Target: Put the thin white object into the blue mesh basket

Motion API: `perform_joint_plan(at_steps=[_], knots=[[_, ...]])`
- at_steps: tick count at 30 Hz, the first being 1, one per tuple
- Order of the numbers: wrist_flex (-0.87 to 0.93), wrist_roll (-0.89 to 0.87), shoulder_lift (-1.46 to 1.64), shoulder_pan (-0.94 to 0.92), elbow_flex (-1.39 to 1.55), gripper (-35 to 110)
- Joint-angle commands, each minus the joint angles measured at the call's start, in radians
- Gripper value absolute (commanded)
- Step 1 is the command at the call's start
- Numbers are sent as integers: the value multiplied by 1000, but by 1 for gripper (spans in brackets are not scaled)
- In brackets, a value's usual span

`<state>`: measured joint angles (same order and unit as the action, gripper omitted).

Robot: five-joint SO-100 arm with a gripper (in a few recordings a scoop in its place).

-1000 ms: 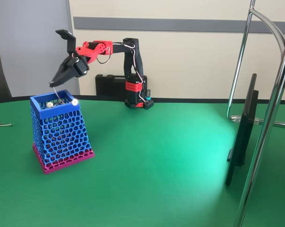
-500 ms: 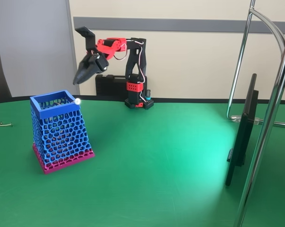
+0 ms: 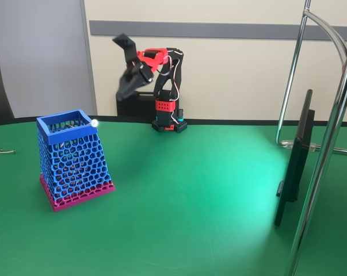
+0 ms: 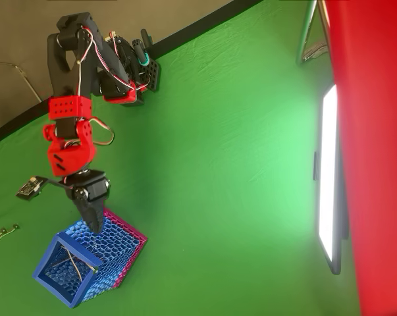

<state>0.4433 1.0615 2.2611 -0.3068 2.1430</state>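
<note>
The claw [image 3: 127,80] hangs in the air above the table, well apart from the blue mesh basket [image 3: 64,131] and off to its right in the fixed view. It is blurred there. From overhead the claw [image 4: 91,212] tapers to a single dark point aimed down at the basket's near wall. The fingers look pressed together with nothing between them, though I say that with some caution.

The thin white object [image 4: 70,259] is in the blue mesh basket [image 4: 52,289]. The overhead view shows fine pale lines crossing the open mouth, below the solid blue rim. In the fixed view a small bright tip [image 3: 94,122] shows at the rim's right corner. I take this to be one end of the cord leaning there, since a piece about as long as the basket is wide would prop against the rim, not lie flat.

The basket stands upright on its pink base on the green table [image 3: 190,190], mouth up, so a dropped thing stays in. The job looks done, apart from that tip at the corner.

A greyish wire piece [image 3: 0,152] lies on the table well to the left, apart from the basket and untouched.
</note>
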Motion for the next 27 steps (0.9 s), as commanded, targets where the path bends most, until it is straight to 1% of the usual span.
perform_joint_plan(at_steps=[1,7,14,20,22,27], knots=[[-6,-63,118,52,69,10],[3,-166,255,132,195,10],[64,-311,433,190,313,10],[80,-410,577,209,449,5],[80,-433,624,212,509,1],[64,-505,755,219,672,0]])
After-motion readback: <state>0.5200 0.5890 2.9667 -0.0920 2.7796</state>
